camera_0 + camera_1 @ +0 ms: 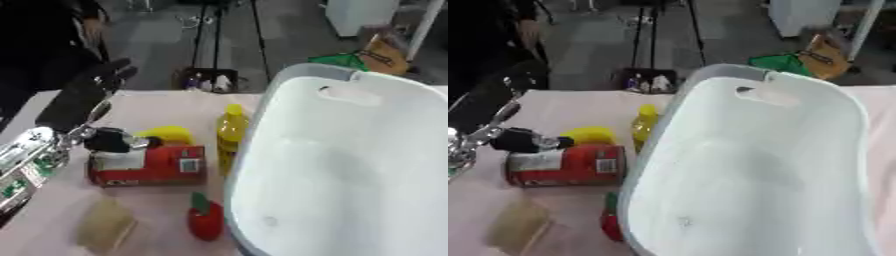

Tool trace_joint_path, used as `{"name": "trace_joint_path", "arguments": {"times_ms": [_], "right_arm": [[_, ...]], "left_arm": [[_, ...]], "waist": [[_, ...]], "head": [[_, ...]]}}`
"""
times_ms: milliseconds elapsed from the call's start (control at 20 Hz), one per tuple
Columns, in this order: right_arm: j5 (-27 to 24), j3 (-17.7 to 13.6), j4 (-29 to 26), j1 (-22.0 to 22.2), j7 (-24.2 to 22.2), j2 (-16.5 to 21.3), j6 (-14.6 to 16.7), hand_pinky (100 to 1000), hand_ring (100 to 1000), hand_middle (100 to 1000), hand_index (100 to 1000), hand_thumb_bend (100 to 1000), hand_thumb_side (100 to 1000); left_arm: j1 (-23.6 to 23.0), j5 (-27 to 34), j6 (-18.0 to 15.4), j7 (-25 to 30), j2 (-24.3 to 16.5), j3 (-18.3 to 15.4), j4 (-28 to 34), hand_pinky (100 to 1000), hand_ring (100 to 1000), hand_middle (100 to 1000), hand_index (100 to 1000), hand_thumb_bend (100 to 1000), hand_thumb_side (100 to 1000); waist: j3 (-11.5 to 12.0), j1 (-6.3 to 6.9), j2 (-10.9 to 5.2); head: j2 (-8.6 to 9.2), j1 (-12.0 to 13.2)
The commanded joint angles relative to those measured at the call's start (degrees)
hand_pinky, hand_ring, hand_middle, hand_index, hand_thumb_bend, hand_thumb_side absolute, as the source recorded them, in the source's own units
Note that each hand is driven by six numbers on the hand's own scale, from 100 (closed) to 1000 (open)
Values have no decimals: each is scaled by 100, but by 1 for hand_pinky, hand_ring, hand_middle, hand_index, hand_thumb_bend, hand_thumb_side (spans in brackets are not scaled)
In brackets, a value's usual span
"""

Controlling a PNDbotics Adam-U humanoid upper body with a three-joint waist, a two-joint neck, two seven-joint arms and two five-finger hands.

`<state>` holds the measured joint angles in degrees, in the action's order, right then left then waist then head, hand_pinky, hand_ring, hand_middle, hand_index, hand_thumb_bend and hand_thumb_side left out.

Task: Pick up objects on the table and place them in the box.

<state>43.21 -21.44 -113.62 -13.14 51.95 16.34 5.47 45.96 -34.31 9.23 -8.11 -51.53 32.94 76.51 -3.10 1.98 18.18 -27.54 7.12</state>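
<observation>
The black left hand (112, 140) reaches in from the left edge, its fingers spread just above the left end of the red can (149, 165) lying on the pale table (52, 220); a yellow rounded object (168, 133) sits just behind it; the large white plastic tub (350, 170) stands to the right, with a yellow bottle (231, 137) and a red apple-shaped toy (206, 220) beside its wall; a tan flat pad (105, 230) lies nearer.

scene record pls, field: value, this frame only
box: large white tub, right side, nothing visible inside
left hand: over the left end of the red can, fingers spread, grasp unclear
right hand: not in view
red can: on its side, left of box
yellow bottle: upright, beside box wall
yellow item: behind can
red item, green top: at box's near corner
tan block: near left
</observation>
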Motion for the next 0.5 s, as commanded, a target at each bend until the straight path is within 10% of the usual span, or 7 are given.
{"name": "trace_joint_path", "arguments": {"times_ms": [50,500], "right_arm": [[-59,22,-97,-44,2,70,23,706,531,550,694,100,702],[-70,49,-97,-6,2,45,17,707,531,549,691,100,702]], "left_arm": [[186,265,183,269,-170,378,-388,1000,1000,1000,1000,915,631],[905,479,360,1036,418,984,-1634,1000,1000,1000,1000,919,635]], "waist": [[-29,3,-141],[-12,-5,-162]], "head": [[83,76],[56,43]]}}
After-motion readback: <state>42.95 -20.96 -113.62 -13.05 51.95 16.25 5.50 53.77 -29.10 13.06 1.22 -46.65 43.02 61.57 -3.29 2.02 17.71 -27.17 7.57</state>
